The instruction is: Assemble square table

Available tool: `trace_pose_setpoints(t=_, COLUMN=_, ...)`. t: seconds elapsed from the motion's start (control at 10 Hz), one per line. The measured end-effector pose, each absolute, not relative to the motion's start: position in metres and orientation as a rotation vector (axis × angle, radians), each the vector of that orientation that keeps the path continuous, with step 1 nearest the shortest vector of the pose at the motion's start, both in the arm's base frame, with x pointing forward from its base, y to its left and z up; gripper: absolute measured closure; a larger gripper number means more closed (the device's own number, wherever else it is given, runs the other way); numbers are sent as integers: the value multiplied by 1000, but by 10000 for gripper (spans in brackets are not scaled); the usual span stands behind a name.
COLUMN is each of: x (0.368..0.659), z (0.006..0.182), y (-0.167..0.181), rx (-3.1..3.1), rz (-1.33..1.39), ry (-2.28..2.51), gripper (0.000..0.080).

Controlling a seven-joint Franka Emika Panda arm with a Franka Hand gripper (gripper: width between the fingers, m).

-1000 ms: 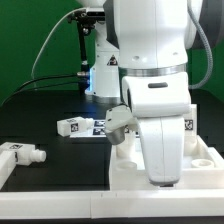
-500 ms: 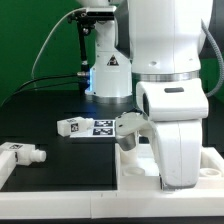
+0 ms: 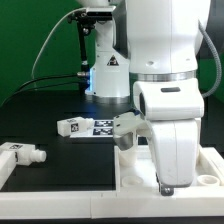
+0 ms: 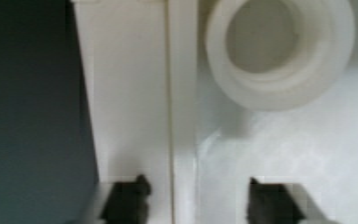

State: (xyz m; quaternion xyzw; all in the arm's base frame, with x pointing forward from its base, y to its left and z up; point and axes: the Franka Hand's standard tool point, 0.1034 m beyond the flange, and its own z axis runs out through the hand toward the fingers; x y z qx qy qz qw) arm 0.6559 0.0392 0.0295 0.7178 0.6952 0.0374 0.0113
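A white plastic square panel (image 3: 133, 170) is seen lying flat at the front edge of the worktop (image 3: 50, 105), toward the exterior view's right (only part of it is in view). Its raised rim (image 4: 137, 90) and one round corner socket (image 4: 274, 50) are shown close up in the wrist view. One stubby white leg (image 3: 22, 154) is laid on its side at the edge on the exterior view's left. A second leg (image 3: 72, 127), tagged, is laid nearer the middle, well apart.
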Motion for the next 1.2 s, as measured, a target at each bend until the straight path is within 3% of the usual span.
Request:
trace_pose_setpoints(t=0.1, x=657, z=32, y=40, rx=2261, rz=121, ry=2141, gripper=339)
trace_pose_setpoints(t=0.2, x=662, z=51, y=42, rx=2298, rz=144, ry=2075, gripper=196)
trace_pose_setpoints(t=0.4, x=664, z=79, y=38, rx=2319, rz=172, ry=2012, gripper=164)
trace_pose_setpoints(t=0.6, x=660, z=68, y=37, rx=2328, rz=154, ry=2018, gripper=152)
trace_pose_setpoints(t=0.8, x=660, z=68, y=35, rx=2363, rz=155, ry=1979, gripper=150)
trace_pose_setpoints(t=1.1, x=654, z=97, y=-11, rx=2498, rz=104, ry=1799, gripper=150)
trace_pose_setpoints(t=1.2, x=627, z=82, y=-7, rx=2583, rz=73, ry=1715, gripper=150)
